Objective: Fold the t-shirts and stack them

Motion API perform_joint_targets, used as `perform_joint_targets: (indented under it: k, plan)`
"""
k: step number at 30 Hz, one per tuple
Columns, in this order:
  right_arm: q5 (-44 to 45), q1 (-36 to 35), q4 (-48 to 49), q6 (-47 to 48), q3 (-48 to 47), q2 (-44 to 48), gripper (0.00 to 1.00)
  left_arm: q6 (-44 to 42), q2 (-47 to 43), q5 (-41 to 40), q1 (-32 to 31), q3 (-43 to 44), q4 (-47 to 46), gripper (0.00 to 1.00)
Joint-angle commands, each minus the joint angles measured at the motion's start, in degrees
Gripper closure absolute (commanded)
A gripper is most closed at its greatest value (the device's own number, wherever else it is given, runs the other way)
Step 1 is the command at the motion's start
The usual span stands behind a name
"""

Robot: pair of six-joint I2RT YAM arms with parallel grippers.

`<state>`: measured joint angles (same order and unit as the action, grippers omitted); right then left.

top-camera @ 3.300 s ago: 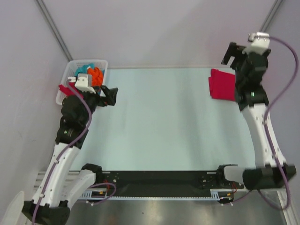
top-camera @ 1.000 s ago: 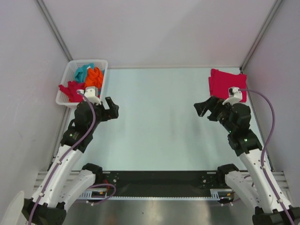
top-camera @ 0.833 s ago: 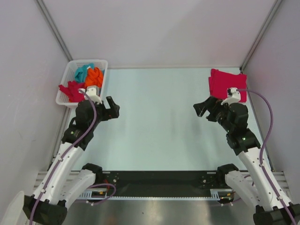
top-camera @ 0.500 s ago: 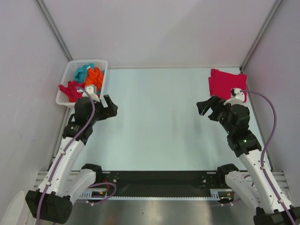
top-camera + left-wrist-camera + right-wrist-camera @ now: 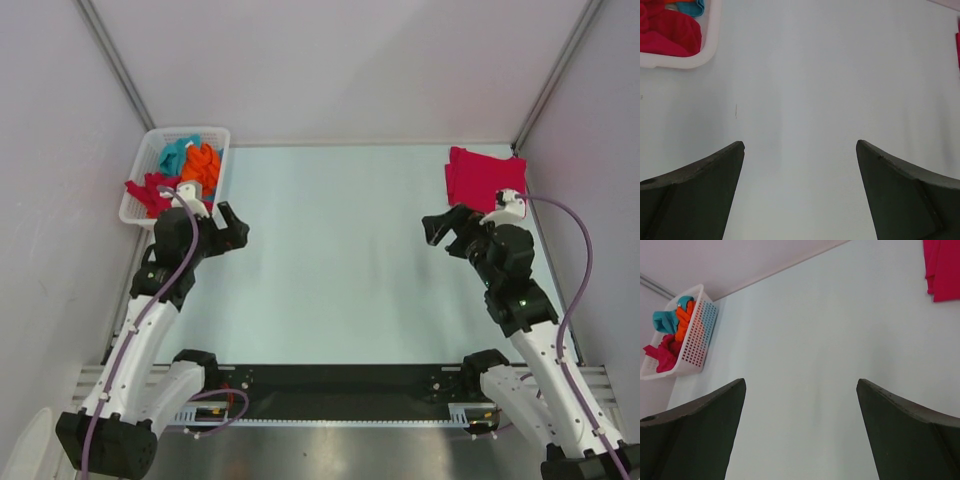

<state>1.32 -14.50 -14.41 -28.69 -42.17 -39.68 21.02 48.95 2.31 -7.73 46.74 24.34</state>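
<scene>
A folded crimson t-shirt (image 5: 477, 179) lies at the table's far right corner; its edge shows in the right wrist view (image 5: 941, 267). The white basket (image 5: 143, 178) at the far left holds crumpled teal (image 5: 177, 154), orange (image 5: 203, 165) and crimson (image 5: 150, 190) t-shirts. They also show in the right wrist view (image 5: 676, 322), and the crimson one in the left wrist view (image 5: 667, 34). My left gripper (image 5: 231, 227) is open and empty over the table, just near the basket. My right gripper (image 5: 438, 227) is open and empty, near-left of the folded shirt.
The pale table (image 5: 340, 260) is walled at the back and on both sides. The black base rail (image 5: 340, 385) runs along the near edge. The basket's rim (image 5: 700, 55) sits at the upper left of the left wrist view.
My right arm came down from over the folded shirt and drew back towards the near side. My left gripper came down lower over the table. Both grippers stay open.
</scene>
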Motion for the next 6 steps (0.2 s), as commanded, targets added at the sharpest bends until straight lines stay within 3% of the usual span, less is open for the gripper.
perform_joint_targets:
  k: [1, 6]
  plan:
    - [1.1, -0.2, 2.8, 0.4, 0.2, 1.2, 0.00, 0.2, -0.8, 1.9, 0.6, 2.2, -1.8, 0.00]
    - [1.5, -0.2, -2.0, 0.6, 0.4, 2.2, 0.00, -0.8, -1.0, 4.0, 1.0, 2.6, -1.3, 0.00]
